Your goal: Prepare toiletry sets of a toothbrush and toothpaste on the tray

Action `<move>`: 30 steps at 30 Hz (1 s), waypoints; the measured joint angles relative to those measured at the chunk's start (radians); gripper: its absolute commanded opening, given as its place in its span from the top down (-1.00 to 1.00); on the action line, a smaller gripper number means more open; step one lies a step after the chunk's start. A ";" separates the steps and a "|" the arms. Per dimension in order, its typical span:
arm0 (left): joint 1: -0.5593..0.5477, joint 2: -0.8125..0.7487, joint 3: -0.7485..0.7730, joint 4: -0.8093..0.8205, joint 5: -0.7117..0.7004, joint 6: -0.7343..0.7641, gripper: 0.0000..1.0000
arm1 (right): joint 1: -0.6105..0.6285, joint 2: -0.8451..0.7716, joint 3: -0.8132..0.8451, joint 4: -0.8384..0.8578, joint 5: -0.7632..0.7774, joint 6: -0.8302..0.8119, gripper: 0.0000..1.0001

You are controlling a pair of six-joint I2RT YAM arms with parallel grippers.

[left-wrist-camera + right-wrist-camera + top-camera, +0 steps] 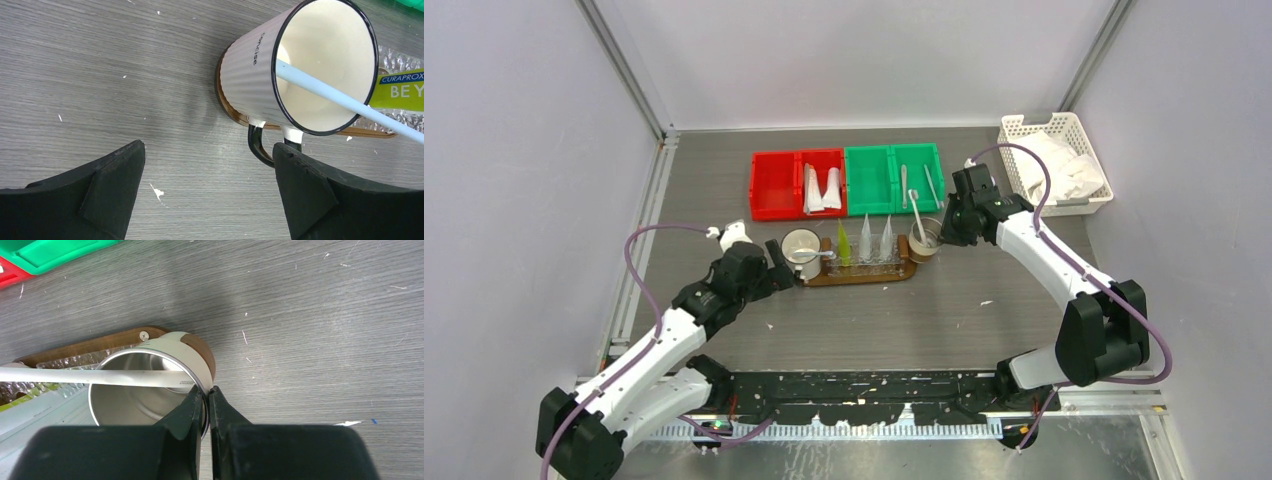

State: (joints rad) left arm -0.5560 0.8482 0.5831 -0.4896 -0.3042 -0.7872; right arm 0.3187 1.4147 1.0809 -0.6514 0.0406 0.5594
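Note:
A brown wooden tray [864, 277] holds a white mug [802, 246] at its left end and a steel-lined cup [924, 242] at its right end. Between them stand a yellow-green tube [843, 246] and two whitish tubes [865, 238]. A pale toothbrush [340, 100] leans in the mug [250, 75], and another toothbrush [90, 376] leans in the cup [150, 405]. My left gripper [209, 165] is open just short of the mug's black handle [256, 147]. My right gripper [206, 392] is shut on the cup's rim, one finger inside and one outside.
Behind the tray sit red bins [798, 184] with whitish tubes and green bins [894, 178] with spare toothbrushes. A white basket [1014, 128] with cloth stands at the back right. Small white flecks dot the grey tabletop.

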 measured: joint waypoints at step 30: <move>-0.085 -0.087 0.124 -0.141 -0.145 0.006 -0.99 | 0.000 0.000 -0.010 -0.046 0.002 -0.019 0.98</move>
State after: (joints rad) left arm -0.6415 0.7612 0.7067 -0.6308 -0.4488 -0.7807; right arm 0.3191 1.4147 1.0706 -0.6975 0.0425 0.5400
